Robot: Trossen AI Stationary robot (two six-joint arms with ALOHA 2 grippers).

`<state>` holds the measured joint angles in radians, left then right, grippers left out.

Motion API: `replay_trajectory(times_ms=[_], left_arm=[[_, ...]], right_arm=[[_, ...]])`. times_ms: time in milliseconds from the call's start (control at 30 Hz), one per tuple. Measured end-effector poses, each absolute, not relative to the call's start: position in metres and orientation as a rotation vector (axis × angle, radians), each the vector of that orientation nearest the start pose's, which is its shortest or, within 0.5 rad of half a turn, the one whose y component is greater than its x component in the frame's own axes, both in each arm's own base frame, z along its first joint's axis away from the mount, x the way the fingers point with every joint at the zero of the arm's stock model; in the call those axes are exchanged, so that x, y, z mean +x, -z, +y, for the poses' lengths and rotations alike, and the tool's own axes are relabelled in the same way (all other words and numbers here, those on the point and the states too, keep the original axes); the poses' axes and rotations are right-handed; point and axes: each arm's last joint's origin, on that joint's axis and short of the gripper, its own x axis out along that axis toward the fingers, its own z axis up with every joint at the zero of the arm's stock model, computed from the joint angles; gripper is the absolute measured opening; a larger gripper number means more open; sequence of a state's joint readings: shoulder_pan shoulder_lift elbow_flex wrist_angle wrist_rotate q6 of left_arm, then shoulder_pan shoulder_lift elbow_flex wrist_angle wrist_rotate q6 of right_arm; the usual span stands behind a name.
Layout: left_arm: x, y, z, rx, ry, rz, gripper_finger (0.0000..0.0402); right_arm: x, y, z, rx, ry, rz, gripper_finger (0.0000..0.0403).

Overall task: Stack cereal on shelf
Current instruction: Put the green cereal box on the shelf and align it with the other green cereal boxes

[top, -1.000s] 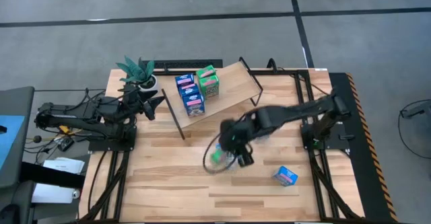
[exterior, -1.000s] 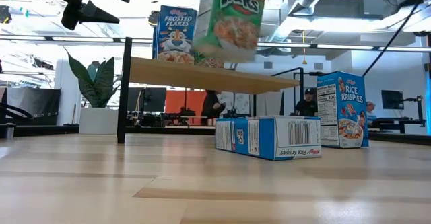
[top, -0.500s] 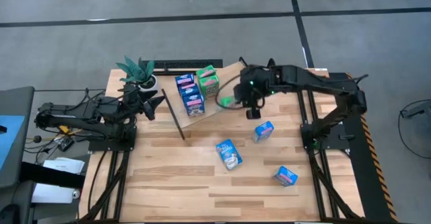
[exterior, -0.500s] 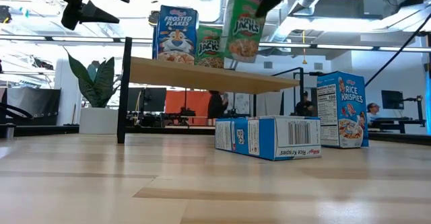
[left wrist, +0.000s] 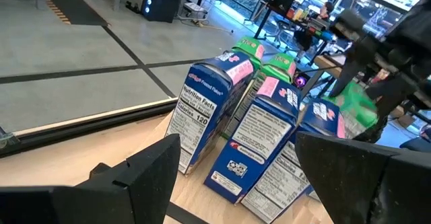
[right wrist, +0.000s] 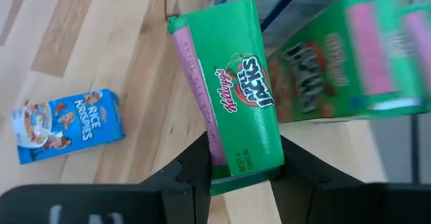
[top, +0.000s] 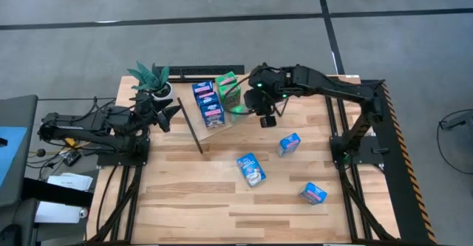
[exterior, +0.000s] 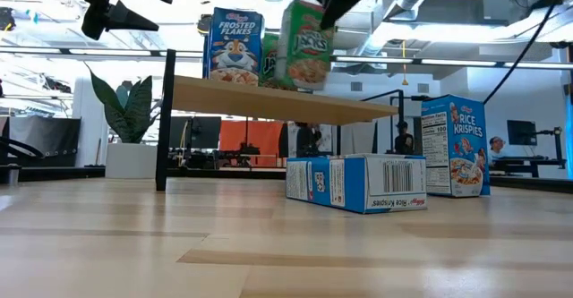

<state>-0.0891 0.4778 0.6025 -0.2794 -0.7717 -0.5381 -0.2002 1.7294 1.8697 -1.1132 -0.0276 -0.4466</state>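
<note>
At the table's left edge, the left gripper (top: 168, 114) waited with its dark fingers spread wide beside a potted green plant (top: 153, 78), clear of the work. On the tilted light wooden shelf (top: 259, 91), three bright blue cardboard cereal boxes (top: 208, 103) and two green ones (top: 228, 89) stood in rows. The right gripper (top: 250, 103) pinched another green cardboard cereal box (right wrist: 232, 131) by its end, seemingly to set it just beside those green ones. Three more blue boxes (top: 250, 169) lay on the flat tabletop (top: 177, 194), probably awaiting their turn.
</note>
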Motion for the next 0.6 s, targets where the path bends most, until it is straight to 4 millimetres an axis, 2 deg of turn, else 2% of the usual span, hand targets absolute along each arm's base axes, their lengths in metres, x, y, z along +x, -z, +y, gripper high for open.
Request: replay_trajectory(times_ms=[233, 600], left_arm=[[0.110, -0.301, 0.011, -0.490, -0.723, -0.067, 0.0283], [0.108, -0.302, 0.012, -0.512, -0.782, -0.100, 0.0283]], right_arm=[[0.353, -0.369, -0.072, -0.319, -0.118, 1.045, 0.0142], [0.354, -0.375, -0.079, -0.374, -0.122, 0.984, 0.0144]])
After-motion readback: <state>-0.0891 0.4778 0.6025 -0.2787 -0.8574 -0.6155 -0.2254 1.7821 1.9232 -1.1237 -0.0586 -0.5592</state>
